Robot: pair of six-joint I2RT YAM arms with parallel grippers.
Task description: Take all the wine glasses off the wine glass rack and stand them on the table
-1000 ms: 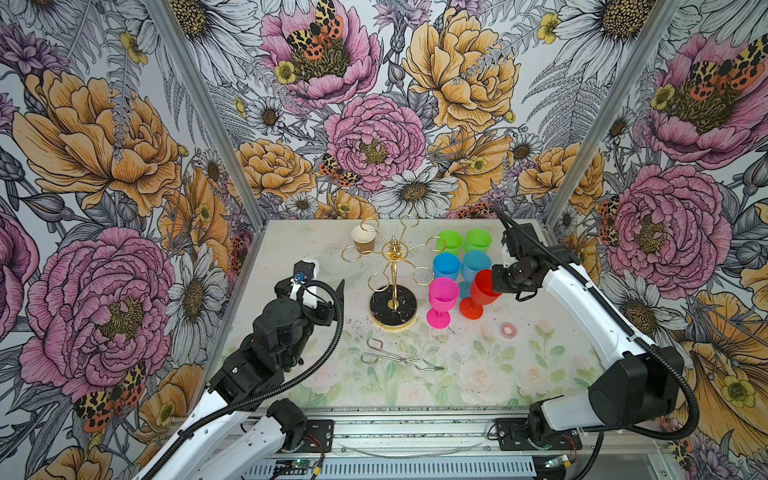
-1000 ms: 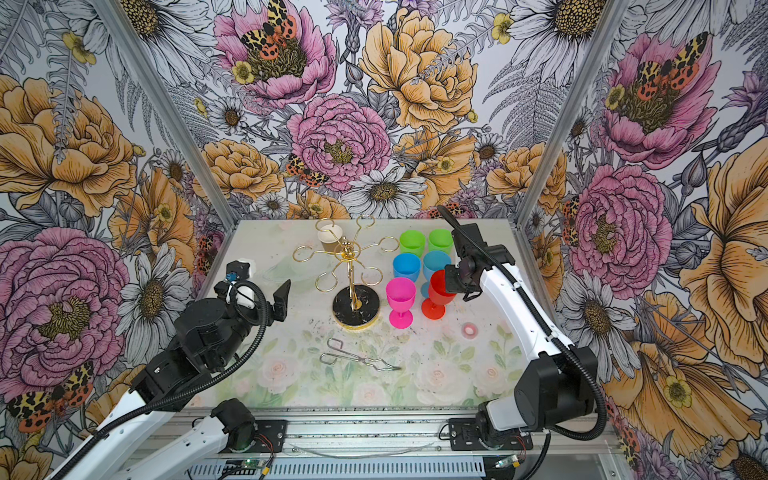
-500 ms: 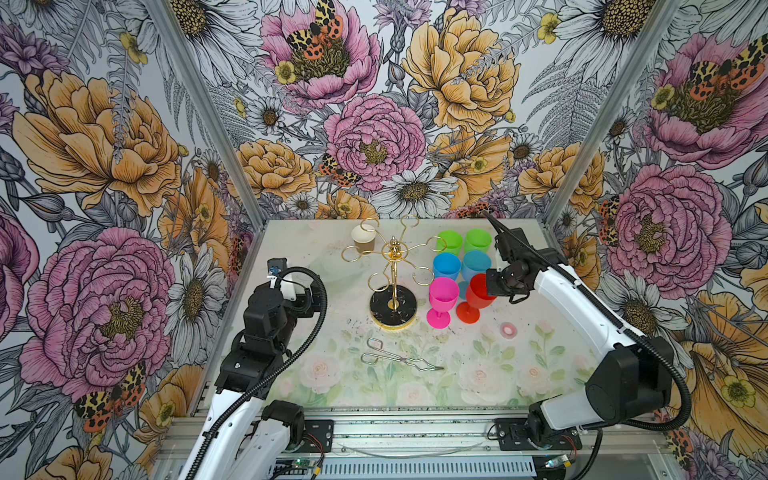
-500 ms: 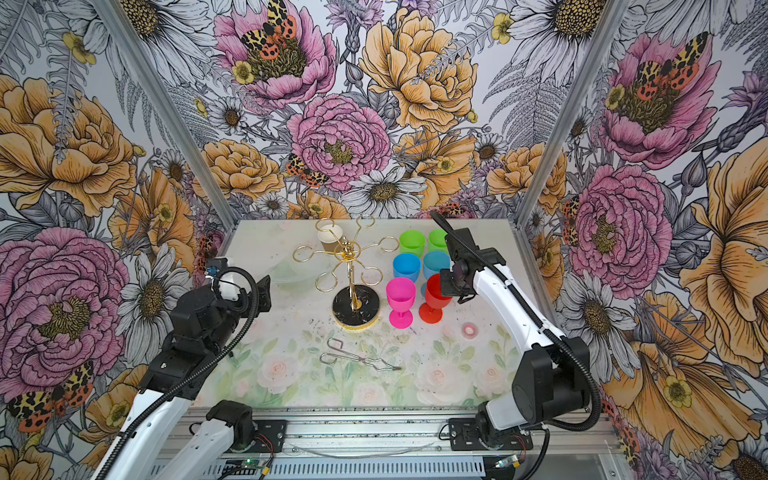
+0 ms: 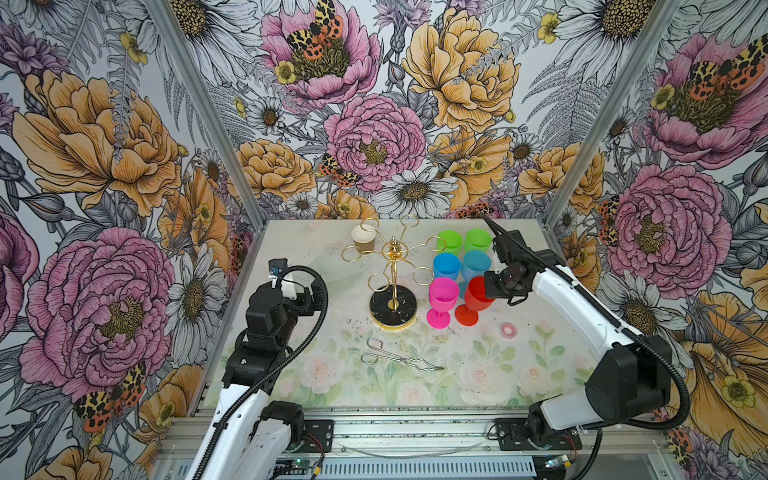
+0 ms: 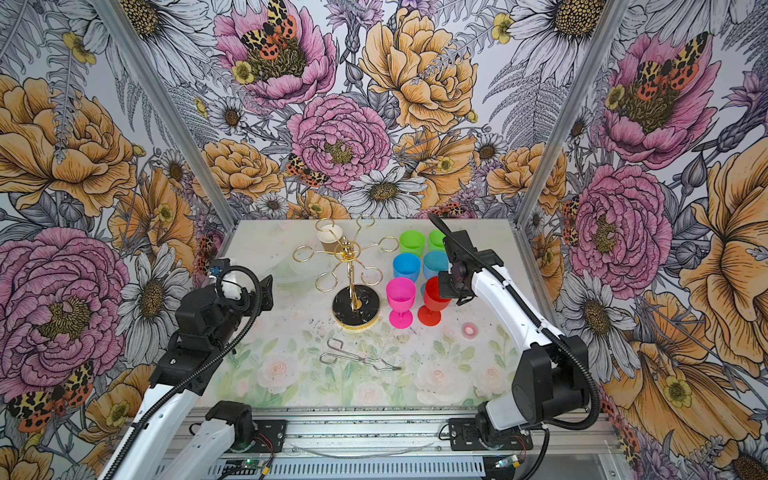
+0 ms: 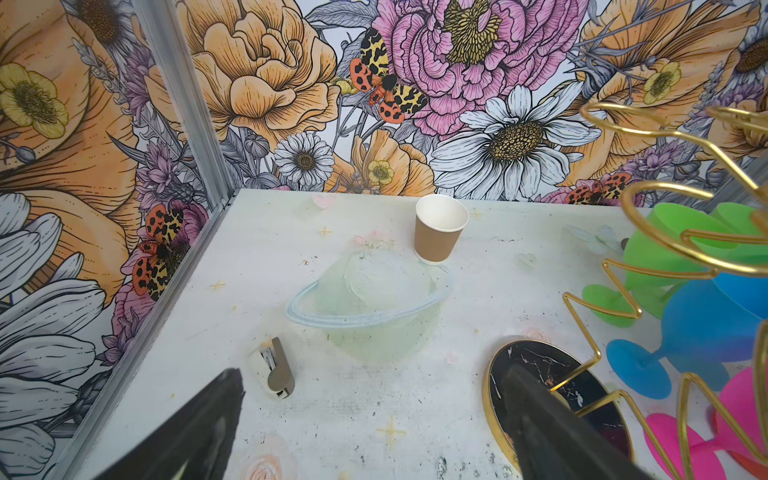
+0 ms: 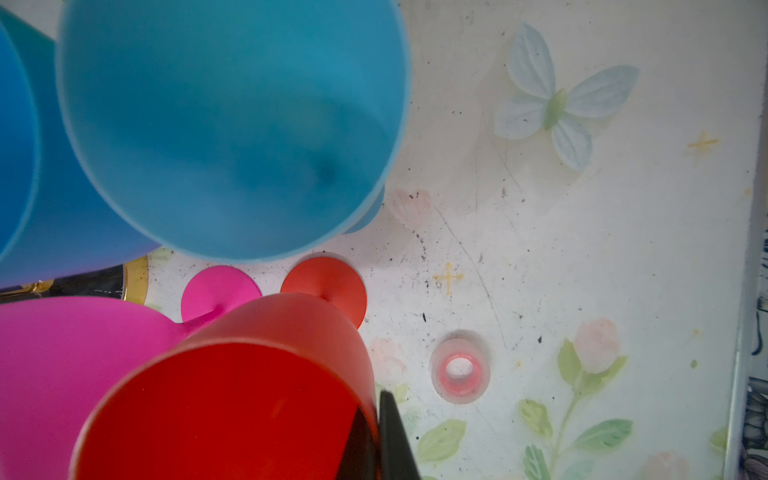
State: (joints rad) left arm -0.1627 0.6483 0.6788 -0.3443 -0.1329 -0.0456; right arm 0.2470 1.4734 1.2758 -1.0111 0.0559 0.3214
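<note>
Rack (image 5: 392, 272) stands mid-table, all six loops bare. Right gripper (image 8: 376, 419) is clenched on the rim of the red glass (image 5: 478, 296), one jaw inside the bowl, one outside. That glass is off the rack, on its right-arm side, just beside the pink glass (image 5: 442, 297). It leans, foot low by the pink foot. Whether it touches the table (image 5: 540, 374) I cannot tell. Left gripper (image 7: 372, 372) hangs released, jaws wide, gripping nothing. Tongs (image 5: 399, 359) lie before the rack.
</note>
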